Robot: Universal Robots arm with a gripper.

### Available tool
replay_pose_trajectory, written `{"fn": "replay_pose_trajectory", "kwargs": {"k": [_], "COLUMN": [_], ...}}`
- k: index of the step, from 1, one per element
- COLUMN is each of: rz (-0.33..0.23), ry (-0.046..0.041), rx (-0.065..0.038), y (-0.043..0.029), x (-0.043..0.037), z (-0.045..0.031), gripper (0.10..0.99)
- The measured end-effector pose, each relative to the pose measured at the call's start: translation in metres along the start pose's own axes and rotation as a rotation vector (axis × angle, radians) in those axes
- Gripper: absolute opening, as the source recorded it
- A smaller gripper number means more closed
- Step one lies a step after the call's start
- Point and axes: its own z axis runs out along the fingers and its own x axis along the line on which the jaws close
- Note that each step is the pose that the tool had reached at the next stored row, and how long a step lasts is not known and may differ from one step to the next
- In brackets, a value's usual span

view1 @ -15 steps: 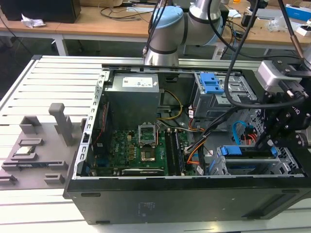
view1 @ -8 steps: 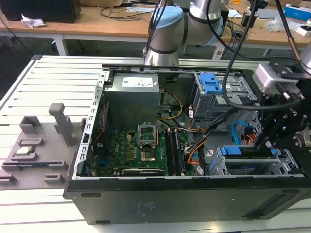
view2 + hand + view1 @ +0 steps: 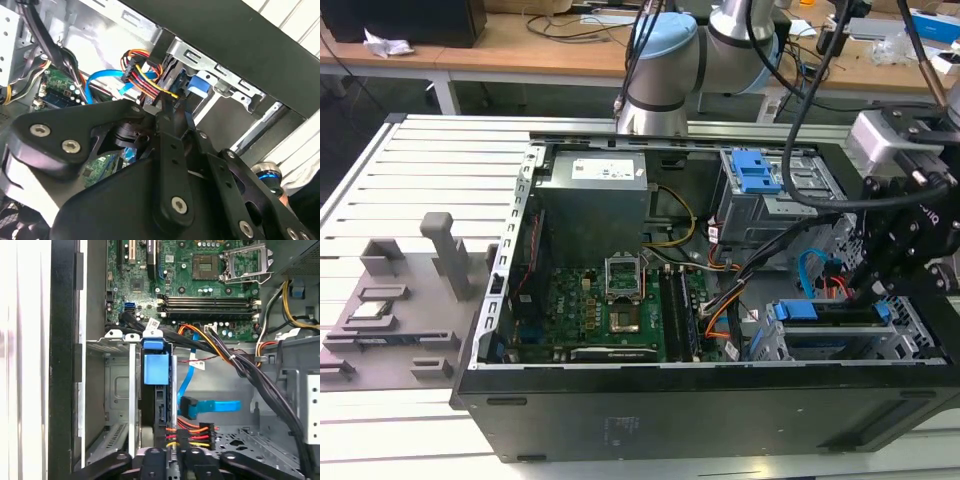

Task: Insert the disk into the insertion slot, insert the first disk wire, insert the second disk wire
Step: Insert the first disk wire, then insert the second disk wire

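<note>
Open case (image 3: 700,420), lying on its side on the slatted desk (image 3: 380,180); my arm (image 3: 665,70) rises behind it in the exterior view. Motherboard (image 3: 200,285): on the case floor. Slot (image 3: 117,385): silver bay in the case corner at the exterior view's lower right. Disk (image 3: 156,370): seated in the slot and seen edge-on in the first wrist view, with its blue carrier tab toward the motherboard. My end effector (image 3: 172,457): down inside the case at the disk's edge, closed on the power plug (image 3: 195,436), which has red, orange and yellow wires. The plug sits against the disk's edge; I cannot tell whether it is fully home. Blue cable (image 3: 220,406): its black end lies just beside the disk, apart from it.
</note>
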Motion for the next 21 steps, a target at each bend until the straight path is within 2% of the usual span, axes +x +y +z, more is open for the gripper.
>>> {"fn": "replay_pose_trajectory", "kwargs": {"k": [2, 3, 5, 11, 12, 13, 14, 17, 21], "rz": [0.000, 0.000, 0.000, 0.000, 0.000, 0.000, 0.000, 0.000, 0.000], "ry": [0.0016, 0.0024, 0.0043, 0.0045, 0.0045, 0.0045, 0.0044, 0.0057, 0.0052], "rx": [0.000, 0.000, 0.000, 0.000, 0.000, 0.000, 0.000, 0.000, 0.000], "y": [0.0002, 0.0005, 0.0006, 0.0006, 0.0006, 0.0006, 0.0007, 0.0007, 0.0012], "x": [-0.0022, -0.0038, -0.0044, -0.0044, -0.0044, -0.0044, -0.0044, -0.0054, -0.0069], "z": [-0.0042, -0.0097, -0.0126, -0.0135, -0.0135, -0.0136, -0.0136, -0.0149, -0.0243], "gripper": [0.106, 0.106, 0.106, 0.106, 0.114, 0.169, 0.302, 0.302, 0.302]}}
